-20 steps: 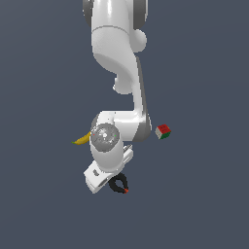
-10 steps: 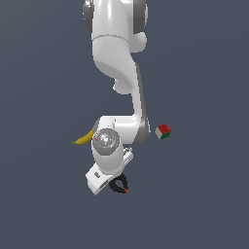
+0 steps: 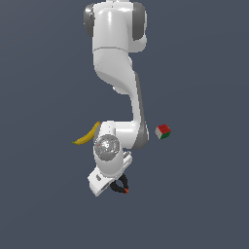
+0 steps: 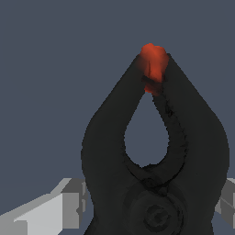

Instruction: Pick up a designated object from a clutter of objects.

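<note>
The designated object is a black spring clamp (image 4: pixel 156 151) with a red-orange tip (image 4: pixel 153 62). It fills the wrist view, lying on the grey floor. In the exterior view only part of the clamp (image 3: pixel 120 186) shows, sticking out from under the white hand. My gripper (image 4: pixel 156 206) is open and straddles the clamp's wide body. One grey finger (image 4: pixel 50 211) stands on one side and the other finger (image 4: pixel 228 202) on the opposite side, both close against the clamp. Of the clutter of objects, a yellow banana (image 3: pixel 87 134) and a multicoloured cube (image 3: pixel 163 132) also show.
The white arm (image 3: pixel 116 63) reaches over the scene and hides the floor beneath it. The banana lies toward the exterior view's left of the wrist and the cube toward the exterior view's right, both apart from the clamp.
The wrist has sunk slightly toward the clamp. The clamp, banana and cube have stayed where they were.
</note>
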